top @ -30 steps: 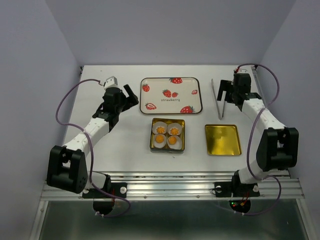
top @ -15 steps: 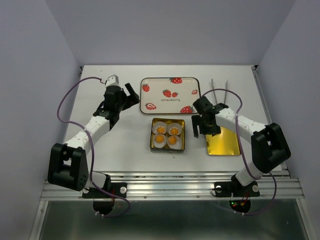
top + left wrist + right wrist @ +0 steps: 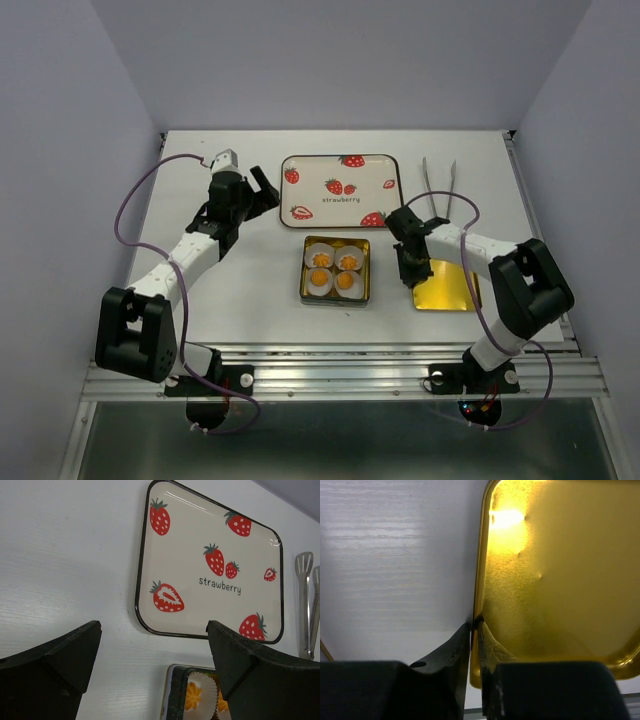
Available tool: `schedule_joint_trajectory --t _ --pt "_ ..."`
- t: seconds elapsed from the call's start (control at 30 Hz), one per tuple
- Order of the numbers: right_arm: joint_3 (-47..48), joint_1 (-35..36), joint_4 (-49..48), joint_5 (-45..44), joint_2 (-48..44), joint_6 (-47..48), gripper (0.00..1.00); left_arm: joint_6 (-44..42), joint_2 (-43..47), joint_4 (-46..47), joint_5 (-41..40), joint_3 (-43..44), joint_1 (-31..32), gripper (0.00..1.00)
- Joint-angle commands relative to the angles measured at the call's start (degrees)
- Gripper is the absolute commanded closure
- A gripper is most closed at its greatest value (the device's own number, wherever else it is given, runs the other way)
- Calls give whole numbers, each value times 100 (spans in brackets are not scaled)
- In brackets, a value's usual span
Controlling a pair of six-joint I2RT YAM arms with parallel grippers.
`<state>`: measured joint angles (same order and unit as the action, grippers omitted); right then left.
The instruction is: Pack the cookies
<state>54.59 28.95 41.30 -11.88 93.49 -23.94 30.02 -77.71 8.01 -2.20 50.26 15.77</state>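
Noted right gripper (image 3: 408, 270) gone from tongs (image 3: 438, 185) at upper right to centre-right, now pinched on left rim of gold lid (image 3: 455, 285); left gripper (image 3: 265, 192) spread wide, upper left; four cookies (image 3: 321, 277) already in open tin (image 3: 335, 300) at centre of counter (image 3: 250, 290), lidding judged next.

Bright, even light covers the bench (image 3: 260, 320). A glare spot shines on the gold lid (image 3: 570, 590), near its upper left corner.

Strawberry-printed tray (image 3: 320, 172) at back, metal tongs (image 3: 304, 610) right of it, gold lid (image 3: 452, 285) nearer.
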Motion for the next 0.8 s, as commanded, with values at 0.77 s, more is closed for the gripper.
schedule_joint_trajectory --t 0.77 --pt "193 5 -5373 5922 -2432 -1094 99 -23 503 534 183 -244 49 1"
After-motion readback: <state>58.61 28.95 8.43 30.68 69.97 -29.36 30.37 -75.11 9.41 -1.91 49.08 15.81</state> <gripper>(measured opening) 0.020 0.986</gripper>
